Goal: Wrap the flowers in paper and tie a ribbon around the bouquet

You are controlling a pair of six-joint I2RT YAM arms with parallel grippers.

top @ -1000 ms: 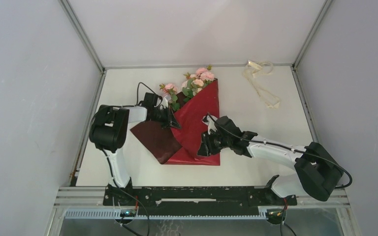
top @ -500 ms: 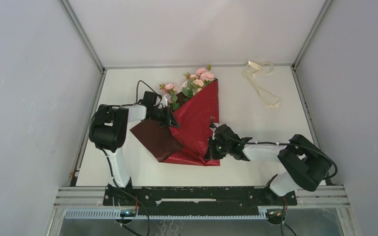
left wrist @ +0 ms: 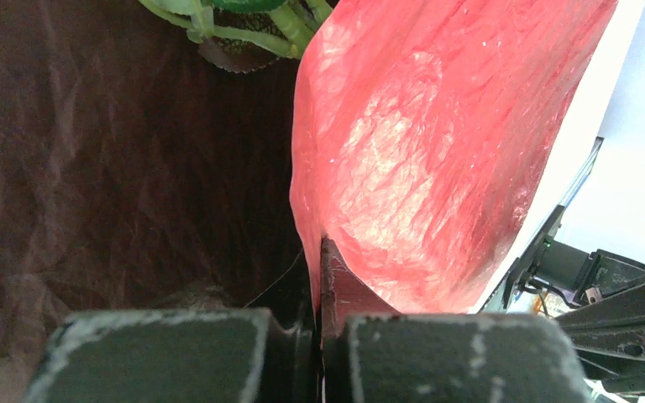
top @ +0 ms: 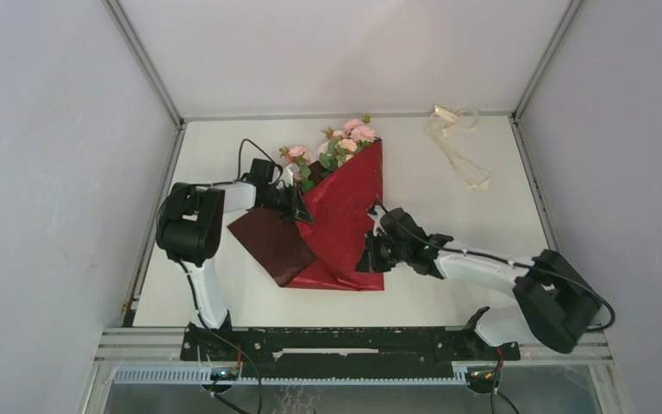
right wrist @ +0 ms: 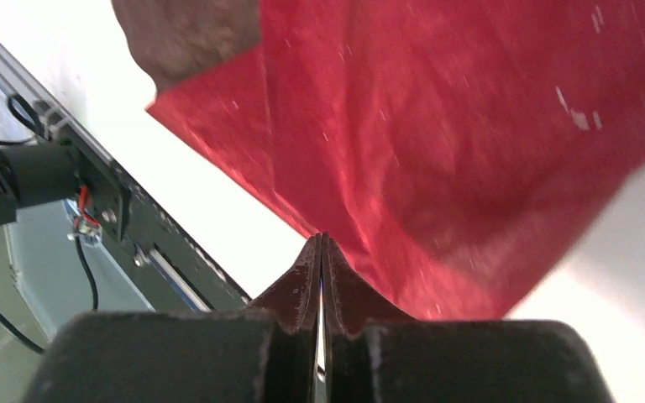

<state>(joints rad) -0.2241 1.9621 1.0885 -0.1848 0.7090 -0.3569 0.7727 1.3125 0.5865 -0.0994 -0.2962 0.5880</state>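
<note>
1. Wrapping: dark red crinkled wrapping paper [top: 345, 207], folded over the stems into a rough cone at mid-bench. A duller flap lies flat to the left
2. Contents: pale pink artificial rose blooms with green leaves [top: 345, 138], showing at the cone's far end, stalks hidden under the paper. The long axis runs far to near, with the point toward the arm bases
3. Left gripper [top: 296, 205]: fingers [left wrist: 176, 353] clenched on the paper's folded edge, just beside the leaves
4. Right gripper [top: 369, 257]: fingers [right wrist: 218, 353] pressed together at the paper's near right edge. Whether the sheet is pinched between them cannot be told
5. Key relation: the cone lies left of the right fingers, which meet its loose right edge. Judged next, that edge is drawn leftward across the stalk axis while the left arm lets go of the fold
6. Thin cream-white fabric ribbon [top: 455, 142]: loose at the far right corner of the white bench [top: 457, 216], well apart from the cone. The right arm is nearer
7. Brands, labels, writing: none legible
</note>
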